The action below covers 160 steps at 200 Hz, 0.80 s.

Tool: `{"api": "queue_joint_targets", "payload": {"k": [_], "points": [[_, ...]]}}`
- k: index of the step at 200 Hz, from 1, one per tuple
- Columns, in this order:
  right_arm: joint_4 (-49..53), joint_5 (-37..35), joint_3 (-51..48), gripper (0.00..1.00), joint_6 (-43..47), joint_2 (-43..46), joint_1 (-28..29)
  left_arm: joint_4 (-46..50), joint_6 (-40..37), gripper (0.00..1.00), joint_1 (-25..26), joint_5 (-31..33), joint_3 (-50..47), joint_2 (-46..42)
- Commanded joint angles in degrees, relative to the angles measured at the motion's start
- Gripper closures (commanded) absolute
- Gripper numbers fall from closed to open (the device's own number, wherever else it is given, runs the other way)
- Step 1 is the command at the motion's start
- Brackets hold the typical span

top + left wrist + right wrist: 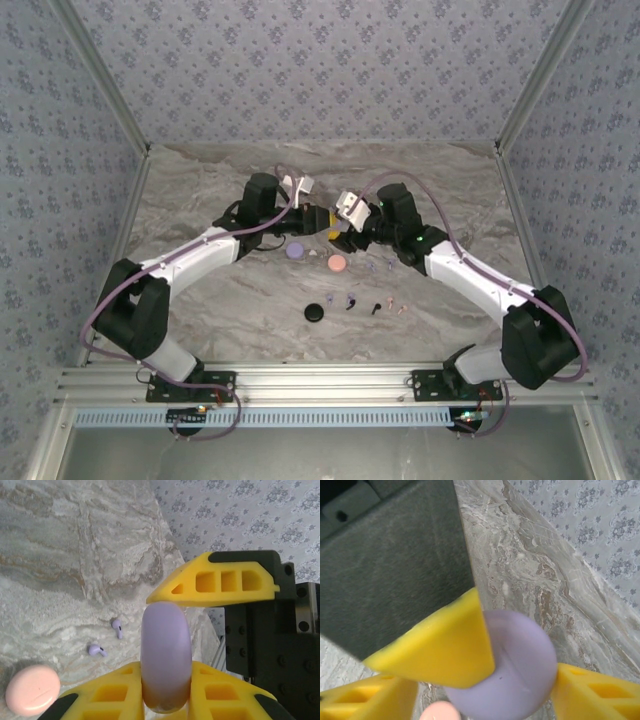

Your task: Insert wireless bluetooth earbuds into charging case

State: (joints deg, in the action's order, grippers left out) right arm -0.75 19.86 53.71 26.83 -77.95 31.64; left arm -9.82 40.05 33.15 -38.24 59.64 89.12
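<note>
My left gripper (166, 672) is shut on a lilac round charging case (166, 650), held edge-on above the table. My right gripper (487, 680) stands open around the same case (525, 665), one finger near its rim and the other apart from it. A left-gripper finger (440, 650) covers part of the case's face. From above, the left gripper (318, 216) and right gripper (345, 228) meet at the table's middle. Two lilac earbuds (117, 627) (96, 650) lie loose on the table below. Lilac (372, 267), black (376, 307) and pink earbuds (397, 306) are scattered nearer the front.
A pink round case (337, 263) (32, 689) lies just below the grippers. A lilac disc (294, 252) lies flat under the left wrist, and a black disc (316, 312) sits nearer the front. Patterned walls (320, 60) enclose the marble table (200, 180).
</note>
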Motion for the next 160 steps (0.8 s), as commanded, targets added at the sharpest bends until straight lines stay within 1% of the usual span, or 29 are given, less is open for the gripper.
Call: {"api": "queue_joint_targets", "payload": {"k": [1, 15, 30, 48, 56, 70, 84, 97, 109, 126, 134, 160], "points": [[-0.3, 0.8, -1.6, 0.19, -4.3, 4.6, -1.1, -5.1, -3.6, 0.81, 0.4, 2.5, -2.0, -3.7], [-3.1, 2.1, -4.5, 0.11, -8.0, 7.7, -2.2, -7.8, -5.5, 0.82, 0.4, 4.4, -4.6, -5.4], [-7.4, 4.4, -8.5, 0.04, -12.7, 11.6, -3.5, -12.6, -7.5, 0.89, 0.4, 7.0, -8.5, -7.0], [-12.3, 6.7, -13.2, 0.01, -18.7, 15.8, -4.5, -19.9, -11.0, 0.98, 1.0, 10.4, -14.3, -9.2], [-13.7, 7.3, -15.0, 0.00, -21.2, 17.5, -4.7, -21.8, -13.7, 1.00, 1.7, 11.7, -16.1, -10.0], [-15.8, 7.4, -17.4, 0.00, -25.4, 19.5, -4.9, -22.3, -19.5, 1.00, 3.3, 11.9, -17.8, -11.3], [-16.5, 7.4, -19.0, 0.00, -28.2, 21.0, -4.9, -20.8, -26.6, 1.00, 5.5, 11.7, -18.3, -12.4], [-16.5, 7.0, -19.9, 0.00, -29.7, 21.7, -4.8, -20.5, -32.0, 1.00, 8.0, 13.0, -19.0, -13.4], [-15.7, 6.8, -20.1, 0.01, -29.8, 21.7, -4.7, -22.1, -35.7, 1.00, 9.8, 14.1, -20.3, -14.1], [-14.4, 5.7, -20.1, 0.04, -29.3, 21.4, -4.7, -24.9, -37.8, 1.00, 11.0, 14.1, -21.9, -14.7], [-14.3, 5.5, -20.2, 0.05, -29.2, 21.1, -4.7, -24.7, -38.1, 1.00, 11.1, 14.1, -21.9, -14.8], [-14.4, 5.5, -19.8, 0.06, -29.0, 19.7, -4.3, -22.8, -38.9, 1.00, 11.4, 13.3, -21.1, -14.7]]}}
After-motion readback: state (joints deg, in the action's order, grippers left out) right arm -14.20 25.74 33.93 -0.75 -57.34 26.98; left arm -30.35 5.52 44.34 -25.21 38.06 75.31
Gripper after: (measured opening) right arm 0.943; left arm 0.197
